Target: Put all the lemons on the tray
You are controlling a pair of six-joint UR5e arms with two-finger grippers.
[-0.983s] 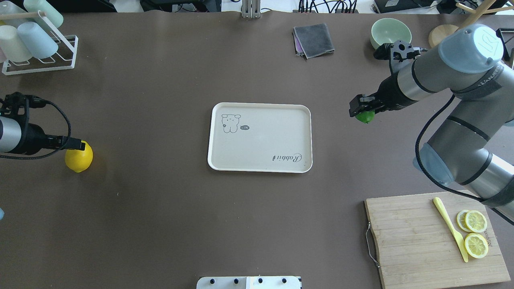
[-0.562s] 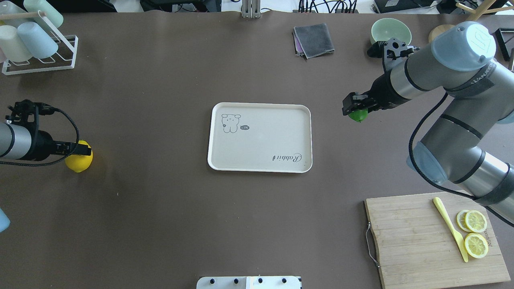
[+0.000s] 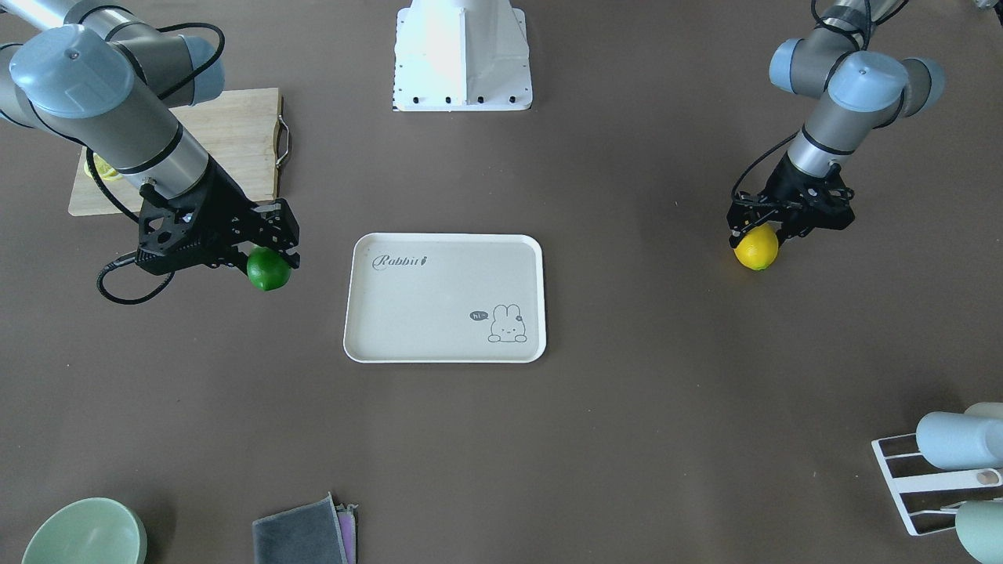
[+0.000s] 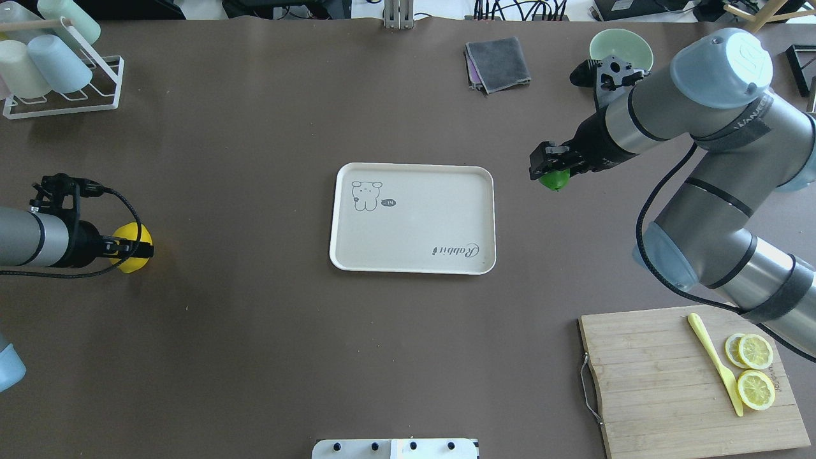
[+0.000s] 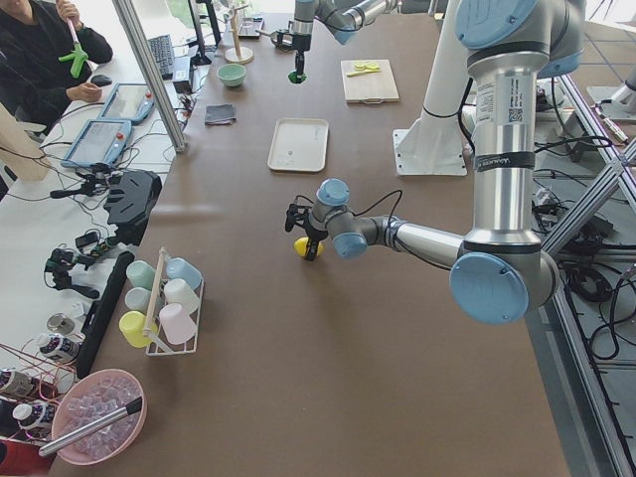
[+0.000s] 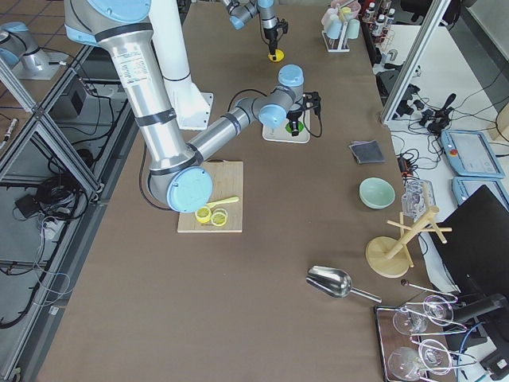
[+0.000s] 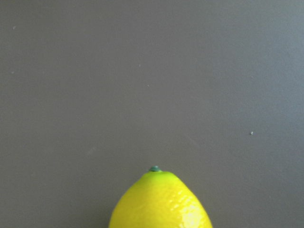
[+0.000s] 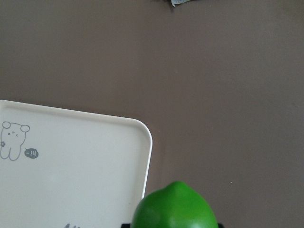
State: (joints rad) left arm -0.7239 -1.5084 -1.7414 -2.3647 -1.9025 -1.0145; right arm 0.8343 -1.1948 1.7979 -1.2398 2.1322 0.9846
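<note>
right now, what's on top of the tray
Nothing: the tray is bare except its printed bunny and lettering, and no part is covered. The green lemon in the right tool is beside it.

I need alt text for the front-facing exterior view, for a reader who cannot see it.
The right gripper holds a green lemon beside a cream tray in the centre; far on the other side, the left gripper straddles a yellow lemon.

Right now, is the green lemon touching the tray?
Apart. The overhead view shows bare brown table between the green lemon, held in the right gripper, and the tray edge.
</note>
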